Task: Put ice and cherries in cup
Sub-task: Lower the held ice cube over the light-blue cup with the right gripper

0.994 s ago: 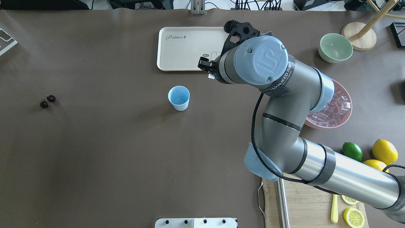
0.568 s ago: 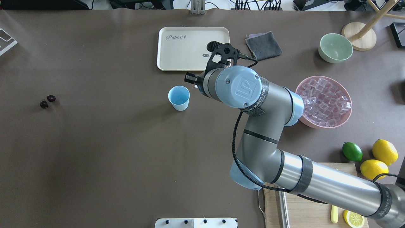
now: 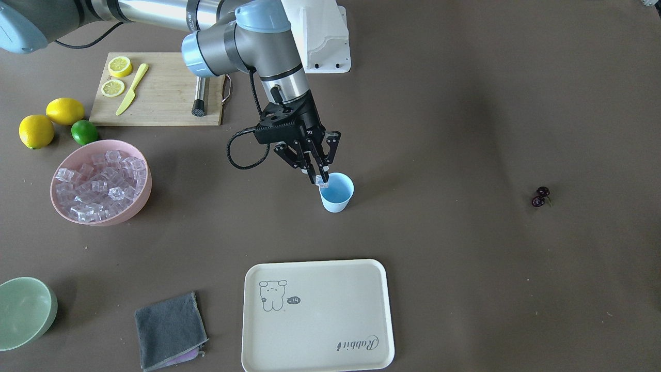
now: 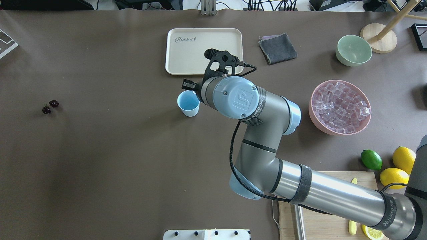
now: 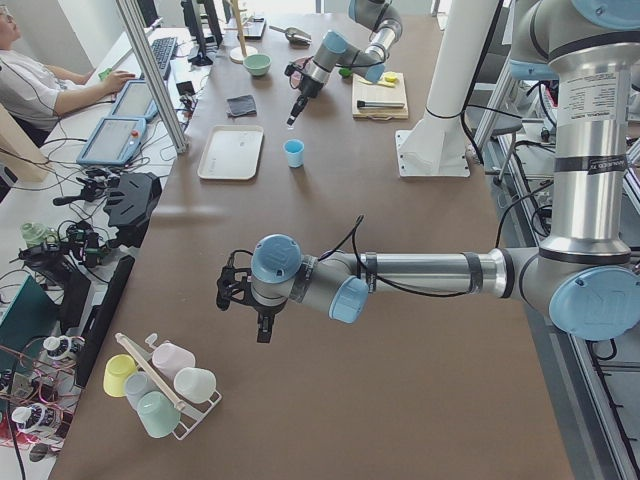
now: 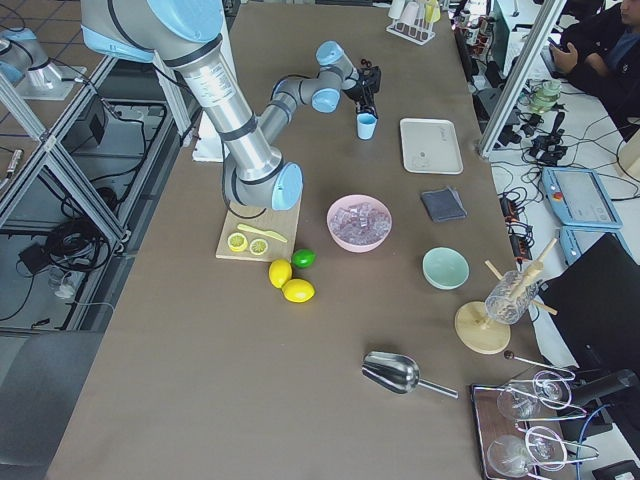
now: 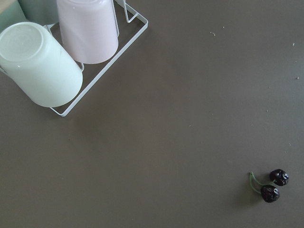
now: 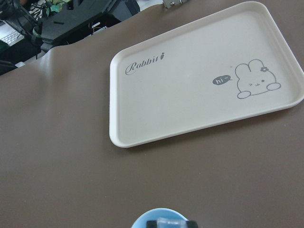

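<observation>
- Above the upright cup's 10 o'clock rim, front-facing view, the right gripper is clamping one ice cube between downward-pointing fingers.
- The cherries are lying well apart at its 9 o'clock overhead.
- The left gripper's fingers: cannot tell.

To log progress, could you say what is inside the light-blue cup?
The cup looks empty where visible; the right hand, holding an ice cube over the rim, hides part.

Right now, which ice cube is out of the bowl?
The ice cube pinched in the right claw, over the rim of the light-blue cup. All the other ice lies heaped in the pink bowl.
</observation>
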`<state>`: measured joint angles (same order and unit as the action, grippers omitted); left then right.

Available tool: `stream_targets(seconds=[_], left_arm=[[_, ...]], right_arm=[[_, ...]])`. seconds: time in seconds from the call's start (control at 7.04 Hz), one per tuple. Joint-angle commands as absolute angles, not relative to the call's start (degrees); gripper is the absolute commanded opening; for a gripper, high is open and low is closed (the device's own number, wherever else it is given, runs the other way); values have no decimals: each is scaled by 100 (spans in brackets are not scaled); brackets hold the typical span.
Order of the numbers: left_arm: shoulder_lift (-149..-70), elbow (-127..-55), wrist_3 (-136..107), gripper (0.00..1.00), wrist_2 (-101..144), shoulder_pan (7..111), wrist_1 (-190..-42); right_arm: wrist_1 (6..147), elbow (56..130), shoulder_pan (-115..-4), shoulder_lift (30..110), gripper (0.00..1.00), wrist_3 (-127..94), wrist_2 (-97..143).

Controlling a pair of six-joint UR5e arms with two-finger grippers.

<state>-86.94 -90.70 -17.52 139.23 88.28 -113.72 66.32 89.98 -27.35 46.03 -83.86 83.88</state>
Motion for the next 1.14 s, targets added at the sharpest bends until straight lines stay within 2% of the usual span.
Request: stream_targets(seconds=[0.0, 0.43, 0.57, 0.71, 0.99], left_arm=[[-8684, -9009, -1749, 98, 13922, 8833, -11382], [-8684, -9000, -1758, 98, 13931, 8824, -11382], [-8684, -9009, -1749, 98, 13931, 8824, -11382], [-8684, -9009, -1749, 98, 13931, 8824, -11382], [-8684, -9026, -1749, 98, 13931, 8824, -11382]], right_arm=[[6373, 8764, -2663, 4475, 0, -8358, 8385], [5934, 8210, -2654, 4298, 0, -8350, 8385], [5837, 8209, -2663, 4350, 28, -8350, 8402], [5819, 8226, -2663, 4394, 99, -8341, 8385], [5836, 8602, -2689, 4578, 100, -8149, 8446]])
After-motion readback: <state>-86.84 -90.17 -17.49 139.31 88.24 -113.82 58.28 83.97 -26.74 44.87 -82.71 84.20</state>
